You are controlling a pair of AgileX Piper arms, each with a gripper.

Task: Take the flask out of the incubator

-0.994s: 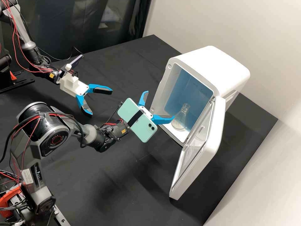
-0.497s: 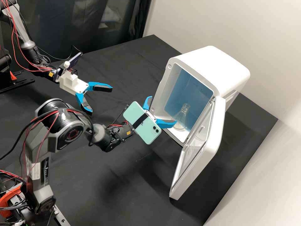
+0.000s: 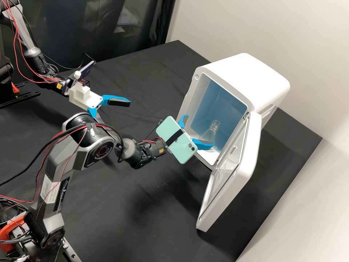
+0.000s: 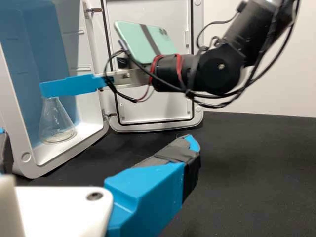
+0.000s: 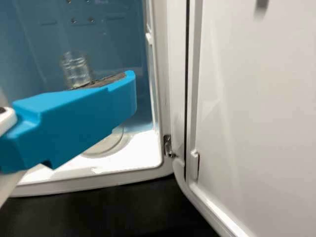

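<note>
Obs.: right gripper (image 3: 194, 131) is in the mouth of the incubator (image 3: 251, 78), jaws open; flask (image 3: 212, 130) not gripped.
The flask stands upright on the incubator floor, toward the blue back wall. The right gripper's two blue fingers are spread wide inside the incubator opening. In the right wrist view one finger crosses in front of the flask neck; contact cannot be told. The door (image 3: 232, 171) of the incubator hangs fully open. A mint-green phone (image 3: 177, 139) is strapped on the right wrist just outside the incubator. The left gripper (image 3: 113, 110) is over the bench (image 3: 145, 203), well apart from the incubator, jaws open and holding nothing.
</note>
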